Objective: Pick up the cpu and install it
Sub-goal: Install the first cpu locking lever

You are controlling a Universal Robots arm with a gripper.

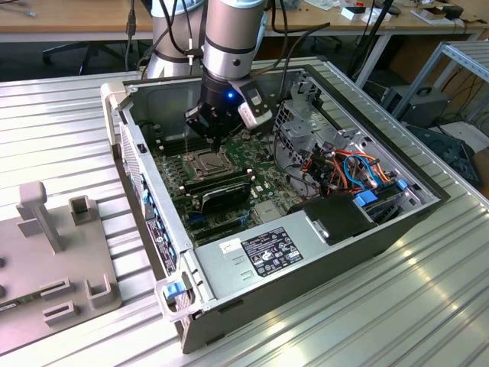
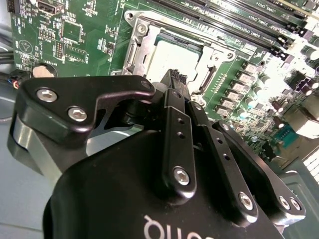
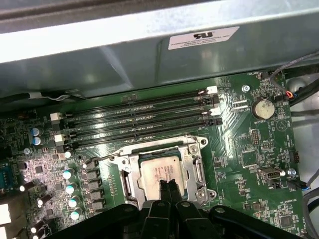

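Hovering low over the motherboard, the claw (image 3: 167,184) has its two black fingers pressed together, with no gap between them and nothing visibly held. The tips sit over the near edge of the cpu (image 3: 158,171); whether they touch it I cannot tell. The cpu lies flat inside the socket (image 3: 125,174), its silver-grey top showing within the metal frame. I judge the work to be at the seating stage, with the chip in place rather than carried. Any further move calls for a light, straight touch, since the chip must lie square in its frame. Beyond the socket run the black memory slots (image 3: 139,119). Past them the case wall (image 3: 99,64) carries a white label (image 3: 202,37), and the faint print on the cpu is too small to make out. In the exterior view a larger label (image 1: 267,248) sits on the metal case frame, and the case stands on the ribbed table (image 1: 428,306).
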